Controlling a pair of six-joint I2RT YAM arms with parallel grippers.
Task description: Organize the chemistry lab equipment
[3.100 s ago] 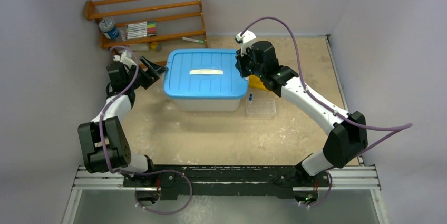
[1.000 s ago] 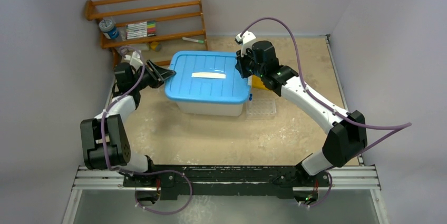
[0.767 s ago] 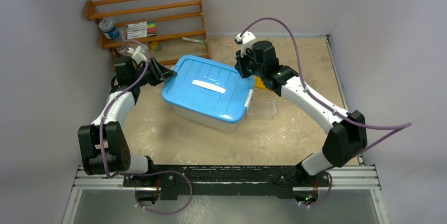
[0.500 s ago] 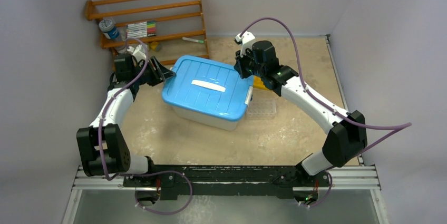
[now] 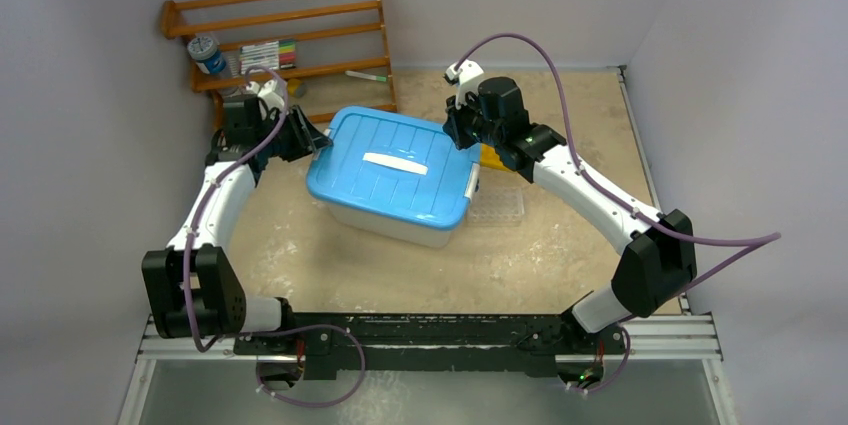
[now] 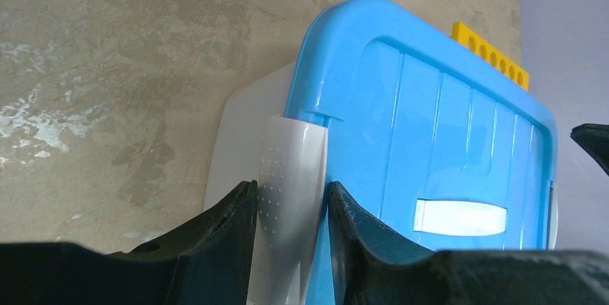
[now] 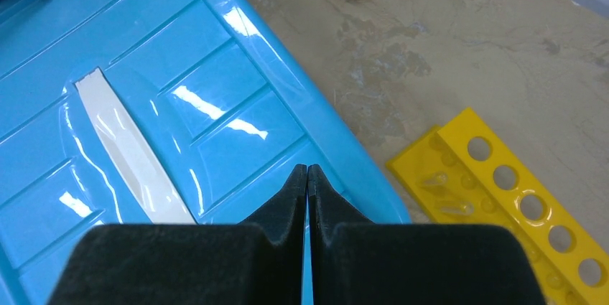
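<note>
A white storage box with a blue lid (image 5: pixel 392 163) sits askew in the middle of the table. At its left end my left gripper (image 5: pixel 318 141) is shut on the white latch (image 6: pixel 291 169), one finger on each side of it, gripper (image 6: pixel 291 189). The right gripper (image 5: pixel 455 135) is shut, its tips resting on the lid's far right corner (image 7: pixel 307 169). Of the chemistry lab equipment I see a yellow tube rack (image 7: pixel 517 197) lying beside the box and a clear well tray (image 5: pixel 497 207). Whatever is inside the box is hidden.
A wooden shelf rack (image 5: pixel 290 35) stands at the back left, close behind my left arm. It holds coloured markers (image 5: pixel 268 55) and a blue-capped jar (image 5: pixel 205 53). Grey walls close in on both sides.
The box has turned about its left end, its right end swinging toward the front. My left gripper moved up a little; the right gripper stayed put.
</note>
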